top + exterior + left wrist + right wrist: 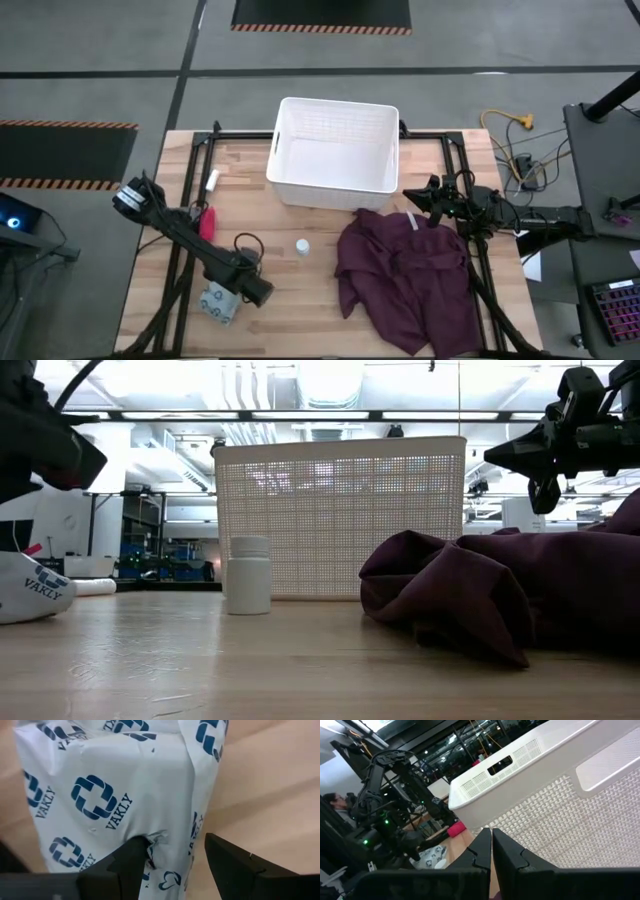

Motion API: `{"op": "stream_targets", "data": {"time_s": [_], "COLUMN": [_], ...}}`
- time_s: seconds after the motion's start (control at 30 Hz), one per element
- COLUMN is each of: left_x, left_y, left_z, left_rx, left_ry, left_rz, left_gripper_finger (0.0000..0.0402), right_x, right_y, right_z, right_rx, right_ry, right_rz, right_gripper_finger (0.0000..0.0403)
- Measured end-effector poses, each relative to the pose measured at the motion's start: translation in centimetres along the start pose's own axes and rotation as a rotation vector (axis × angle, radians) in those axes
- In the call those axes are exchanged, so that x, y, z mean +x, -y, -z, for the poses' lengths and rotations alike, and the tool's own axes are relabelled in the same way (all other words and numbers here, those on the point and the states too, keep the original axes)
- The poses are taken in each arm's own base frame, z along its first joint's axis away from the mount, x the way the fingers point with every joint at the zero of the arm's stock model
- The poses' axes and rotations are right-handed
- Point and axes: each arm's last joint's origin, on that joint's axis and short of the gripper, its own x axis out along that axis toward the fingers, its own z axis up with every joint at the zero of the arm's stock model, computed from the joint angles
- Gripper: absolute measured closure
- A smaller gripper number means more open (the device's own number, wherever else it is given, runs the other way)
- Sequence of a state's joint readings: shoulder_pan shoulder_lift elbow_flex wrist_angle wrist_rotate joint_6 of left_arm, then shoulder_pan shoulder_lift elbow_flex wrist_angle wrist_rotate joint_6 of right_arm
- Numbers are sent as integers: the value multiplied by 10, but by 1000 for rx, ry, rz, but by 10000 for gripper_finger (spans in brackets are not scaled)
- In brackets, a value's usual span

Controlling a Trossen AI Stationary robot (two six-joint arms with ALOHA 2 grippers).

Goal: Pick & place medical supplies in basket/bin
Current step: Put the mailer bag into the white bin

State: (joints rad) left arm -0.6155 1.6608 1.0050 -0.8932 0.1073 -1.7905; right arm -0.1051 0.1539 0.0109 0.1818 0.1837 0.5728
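The packet (218,303), pale with dark blue printed marks, lies flat near the front left corner of the bench (300,310), with the left gripper (262,294) low over it. In the left wrist view the jaws stand spread; one finger (131,865) touches the packet (120,795) at a small tear, the other sits over bare wood just beside its edge. The left arm reaches diagonally from its base at the bench's left edge toward the front.

The bottle (302,245), small and white, stands upright mid-bench, between the packet and the basket (335,195). A pink-red piece (207,222) lies under the left arm's span, and a white tube (212,181) lies beyond it near the left rear. The basket sits at the rear centre, upright.

A maroon cloth (405,270) lies crumpled on the right half of the bench, its edge just beside the basket's front right corner. The right gripper (412,196) hangs above that cloth edge, near the basket, its jaws pressed together with nothing between them.
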Motion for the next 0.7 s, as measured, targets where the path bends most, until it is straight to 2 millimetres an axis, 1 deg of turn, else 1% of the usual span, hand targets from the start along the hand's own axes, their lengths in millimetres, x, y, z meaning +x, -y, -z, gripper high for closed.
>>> {"op": "stream_targets", "data": {"time_s": [0.07, 0.2, 0.27, 0.37, 0.53, 0.57, 0.7], "left_x": [6, 20, 25, 28, 30, 31, 30], "left_y": [0, -7, -10, -13, -13, -13, -13], "left_z": [-1, -4, -5, -6, -6, -6, -6], "left_rx": [7, 23, 24, 28, 51, 68, 157], "left_ry": [-5, -8, -14, -14, -10, -9, -16], "left_rz": [24, 30, 31, 17, 33, 35, 35], "left_gripper_finger": [215, 215, 225, 266, 376, 387, 398], "right_x": [0, 0, 0, 0, 0, 0, 0], "right_y": [0, 0, 0, 0, 0, 0, 0], "right_z": [0, 0, 0, 0, 0, 0, 0], "right_rx": [-1, -4, -5, -5, -8, -8, -8], "right_ry": [0, 0, 0, 1, 1, 1, 1], "right_rz": [0, 1, 1, 1, 1, 1, 1], "right_gripper_finger": [394, 394, 394, 394, 394, 394, 394]}}
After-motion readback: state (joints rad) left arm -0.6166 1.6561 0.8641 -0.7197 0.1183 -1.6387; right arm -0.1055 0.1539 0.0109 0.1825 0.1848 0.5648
